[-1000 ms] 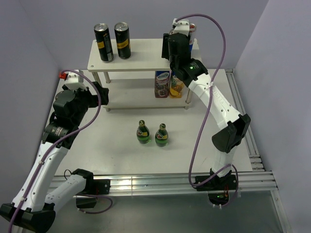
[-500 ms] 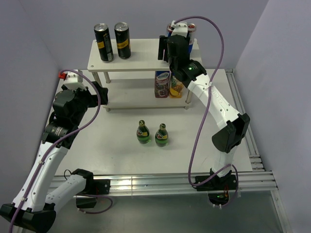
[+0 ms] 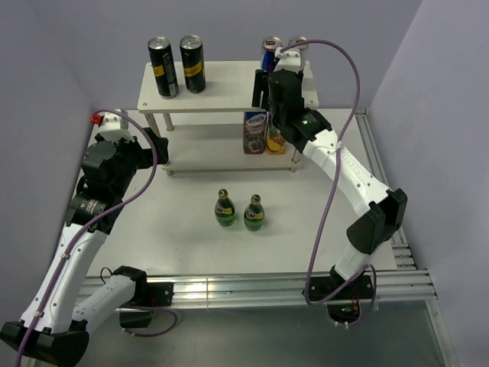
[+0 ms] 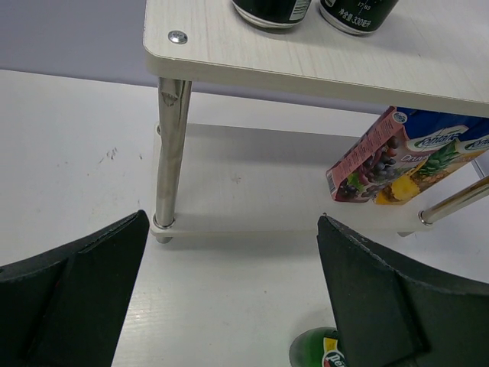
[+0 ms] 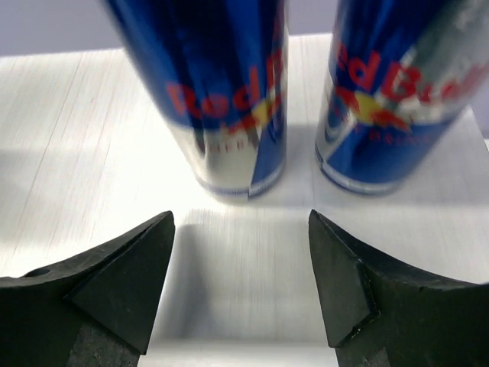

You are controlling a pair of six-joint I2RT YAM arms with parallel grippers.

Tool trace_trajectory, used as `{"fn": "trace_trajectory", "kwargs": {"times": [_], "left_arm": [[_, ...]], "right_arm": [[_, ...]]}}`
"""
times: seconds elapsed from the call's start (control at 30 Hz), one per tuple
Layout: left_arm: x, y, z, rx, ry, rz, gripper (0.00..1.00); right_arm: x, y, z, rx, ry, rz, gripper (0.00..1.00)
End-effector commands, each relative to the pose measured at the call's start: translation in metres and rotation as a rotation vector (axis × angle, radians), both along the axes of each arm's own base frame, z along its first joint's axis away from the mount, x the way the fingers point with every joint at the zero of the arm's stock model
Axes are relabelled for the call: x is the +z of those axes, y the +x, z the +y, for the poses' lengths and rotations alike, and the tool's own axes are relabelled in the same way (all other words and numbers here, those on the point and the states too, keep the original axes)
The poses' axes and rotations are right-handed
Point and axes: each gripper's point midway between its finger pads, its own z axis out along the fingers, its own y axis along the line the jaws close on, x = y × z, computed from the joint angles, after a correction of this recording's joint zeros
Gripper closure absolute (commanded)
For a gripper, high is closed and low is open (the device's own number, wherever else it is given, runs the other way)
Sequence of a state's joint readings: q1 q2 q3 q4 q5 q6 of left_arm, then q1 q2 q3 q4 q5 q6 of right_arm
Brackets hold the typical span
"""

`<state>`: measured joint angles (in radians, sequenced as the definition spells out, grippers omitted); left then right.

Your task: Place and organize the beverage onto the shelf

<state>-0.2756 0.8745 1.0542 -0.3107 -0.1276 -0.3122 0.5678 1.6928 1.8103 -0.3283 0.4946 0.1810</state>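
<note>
The shelf (image 3: 221,95) holds two black cans (image 3: 162,67) (image 3: 192,63) on the left of its top board. Two blue-and-silver cans (image 3: 270,50) (image 3: 297,44) stand upright side by side at the top board's back right. In the right wrist view these cans (image 5: 221,99) (image 5: 390,99) are just beyond my right gripper (image 5: 241,229), which is open and holds nothing. Two green bottles (image 3: 224,209) (image 3: 254,213) stand on the table in front of the shelf. My left gripper (image 3: 162,147) hangs open by the shelf's left posts, with one bottle (image 4: 315,353) well below and beyond its right finger.
Two juice cartons (image 3: 254,131) (image 3: 276,141) stand on the shelf's lower board, also seen in the left wrist view as cartons (image 4: 367,157). A metal shelf post (image 4: 172,145) is ahead of the left gripper. Purple walls close the back and sides.
My right gripper has opened, let go of a blue-and-silver can on the top board and drawn back toward me. The left arm has not moved.
</note>
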Motion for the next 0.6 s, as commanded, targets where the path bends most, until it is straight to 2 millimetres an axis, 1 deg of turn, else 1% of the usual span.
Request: {"fn": "trace_trajectory", "kwargs": {"times": [0.0, 0.03, 0.07, 0.1, 0.13, 0.17, 0.2, 0.23, 0.27, 0.3, 0.33, 0.37, 0.4, 0.43, 0.47, 0.5, 0.53, 0.57], "left_arm": [[0.013, 0.001, -0.002, -0.012, -0.027, -0.047, 0.01], [0.013, 0.0, -0.002, -0.012, -0.027, -0.046, 0.01], [0.013, 0.001, -0.002, -0.01, -0.027, -0.046, 0.01], [0.013, 0.001, -0.002, -0.01, -0.027, -0.046, 0.01], [0.013, 0.001, -0.001, -0.007, -0.025, -0.047, 0.01], [0.014, 0.001, -0.001, -0.007, -0.025, -0.047, 0.01], [0.012, 0.001, -0.001, -0.009, -0.023, -0.043, 0.01], [0.01, 0.002, -0.002, -0.013, -0.024, -0.035, 0.01], [0.007, 0.002, -0.004, -0.019, -0.026, -0.021, 0.01], [0.007, 0.001, -0.008, -0.04, -0.034, -0.01, 0.01], [-0.002, -0.002, -0.011, -0.054, -0.034, 0.032, 0.01], [-0.005, -0.002, -0.015, -0.069, -0.058, 0.053, 0.01], [-0.014, -0.006, -0.022, -0.1, -0.072, 0.081, 0.01], [-0.018, -0.01, -0.027, -0.115, -0.086, 0.09, 0.01], [-0.023, -0.019, -0.034, -0.116, -0.108, 0.079, 0.01], [-0.024, -0.025, -0.039, -0.115, -0.117, 0.072, 0.01], [-0.027, -0.037, -0.058, -0.164, -0.121, 0.074, 0.01], [-0.033, -0.045, -0.066, -0.178, -0.134, 0.089, 0.01]], "right_arm": [[0.019, -0.026, 0.0, 0.013, 0.055, -0.041, 0.22], [0.018, -0.029, 0.001, 0.019, 0.065, -0.038, 0.22], [0.01, -0.033, 0.001, 0.024, 0.06, -0.021, 0.22], [0.015, -0.043, 0.002, 0.035, 0.072, -0.03, 0.22], [0.016, -0.049, 0.004, 0.042, 0.077, -0.03, 0.22], [0.005, -0.054, 0.003, 0.034, 0.063, -0.013, 0.22], [0.013, -0.066, 0.001, 0.039, 0.075, -0.031, 0.22], [0.0, -0.077, 0.008, 0.047, 0.061, -0.013, 0.22], [0.01, -0.091, 0.004, 0.049, 0.08, -0.038, 0.22], [0.008, -0.101, 0.006, 0.053, 0.09, -0.038, 0.22], [0.007, -0.112, 0.007, 0.059, 0.099, -0.04, 0.22], [0.004, -0.133, 0.008, 0.081, 0.109, -0.043, 0.22], [0.001, -0.144, 0.009, 0.094, 0.124, -0.044, 0.22], [-0.003, -0.155, 0.011, 0.109, 0.15, -0.038, 0.22], [-0.013, -0.174, 0.011, 0.134, 0.159, -0.034, 0.22], [-0.019, -0.183, 0.011, 0.147, 0.172, -0.029, 0.22], [-0.036, -0.192, 0.011, 0.154, 0.18, -0.002, 0.22], [-0.034, -0.206, 0.009, 0.179, 0.201, -0.004, 0.22]]}}
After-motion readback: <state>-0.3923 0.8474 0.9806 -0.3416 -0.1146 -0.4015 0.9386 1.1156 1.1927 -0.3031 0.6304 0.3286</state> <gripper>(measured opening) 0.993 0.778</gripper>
